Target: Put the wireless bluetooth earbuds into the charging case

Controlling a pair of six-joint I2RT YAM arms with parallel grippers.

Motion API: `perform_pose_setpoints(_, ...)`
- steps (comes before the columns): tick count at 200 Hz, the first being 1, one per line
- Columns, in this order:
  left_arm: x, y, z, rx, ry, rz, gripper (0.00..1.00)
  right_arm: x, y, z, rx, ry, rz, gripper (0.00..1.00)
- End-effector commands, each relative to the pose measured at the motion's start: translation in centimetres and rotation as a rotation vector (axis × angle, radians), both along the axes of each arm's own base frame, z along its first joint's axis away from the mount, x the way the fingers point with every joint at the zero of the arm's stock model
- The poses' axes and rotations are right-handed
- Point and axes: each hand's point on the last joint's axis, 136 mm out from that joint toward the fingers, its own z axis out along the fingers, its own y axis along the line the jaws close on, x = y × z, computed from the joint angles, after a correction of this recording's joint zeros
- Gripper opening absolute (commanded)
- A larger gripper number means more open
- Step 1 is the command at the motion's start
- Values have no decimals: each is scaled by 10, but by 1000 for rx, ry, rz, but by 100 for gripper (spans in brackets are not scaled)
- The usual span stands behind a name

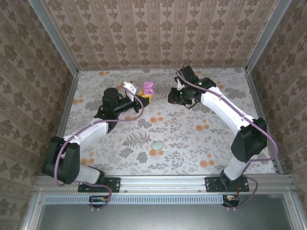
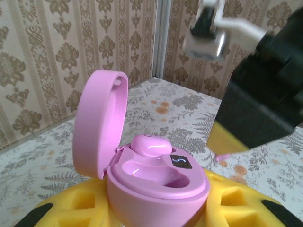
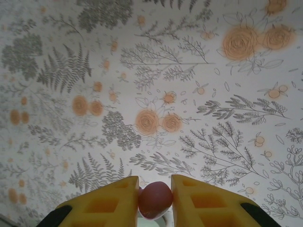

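Smoothly rounded pink earbud (image 3: pixel 155 199), glossy oval hinged case (image 2: pixel 156 189)

There are two pink earbuds (image 2: pixel 152 146) (image 3: pixel 155 199), one pink case (image 2: pixel 156 189) and one mint case (image 1: pixel 157 144).

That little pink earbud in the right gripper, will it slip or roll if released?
Probably slippery: the pink earbud looks smooth and rounded, pinched by the right gripper at two small spots. Released onto the table, it would likely roll.
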Motion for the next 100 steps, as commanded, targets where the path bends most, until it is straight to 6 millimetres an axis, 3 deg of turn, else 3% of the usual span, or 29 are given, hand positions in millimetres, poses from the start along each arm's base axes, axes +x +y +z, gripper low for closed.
perform_pose_setpoints(1, -2, -15, 14, 5, -67, -48, 32, -8, -6, 32, -2, -57, 16, 26)
perform_pose_setpoints(43, -3, -28, 9, 34, -75, -80, 32, -12, 2, 62, 12, -122, 70, 25)
perform_pose_setpoints(100, -9, -38, 11, 36, -87, -134, 32, -16, 34, 88, 16, -201, 192, 26)
